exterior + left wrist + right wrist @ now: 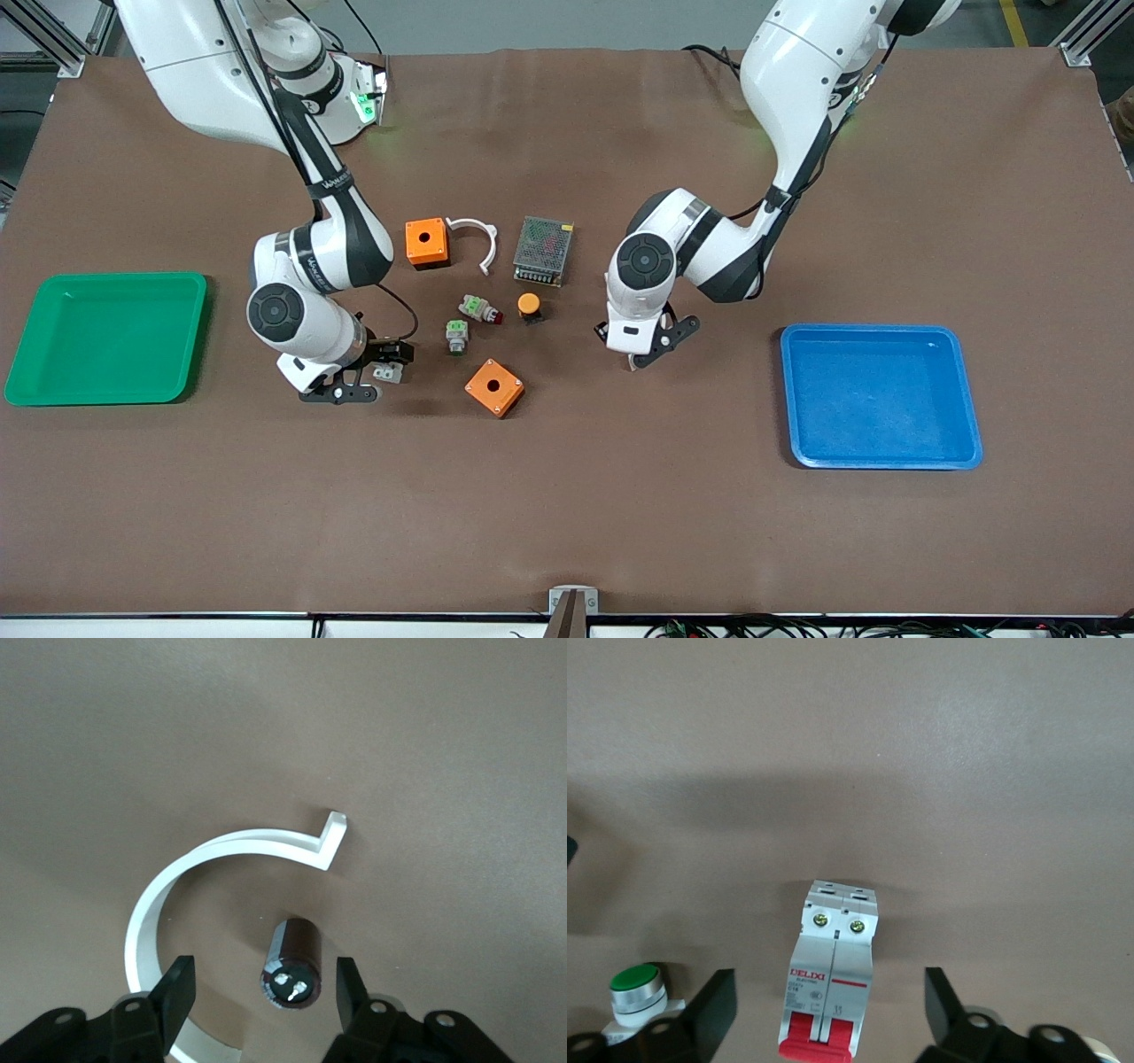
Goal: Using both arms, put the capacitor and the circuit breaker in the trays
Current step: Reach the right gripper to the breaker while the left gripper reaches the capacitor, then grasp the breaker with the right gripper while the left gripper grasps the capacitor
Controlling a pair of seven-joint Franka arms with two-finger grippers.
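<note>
Both end effectors, left [264, 988] and right [830, 1010], straddle parts, gaps each side.

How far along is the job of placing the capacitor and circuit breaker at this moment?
Nothing is placed yet: the green tray and blue tray hold neither part. The left gripper is open with the capacitor standing on the table between its fingers. The right gripper is open around the circuit breaker. Still left: closing, lifting and placing both.
</note>
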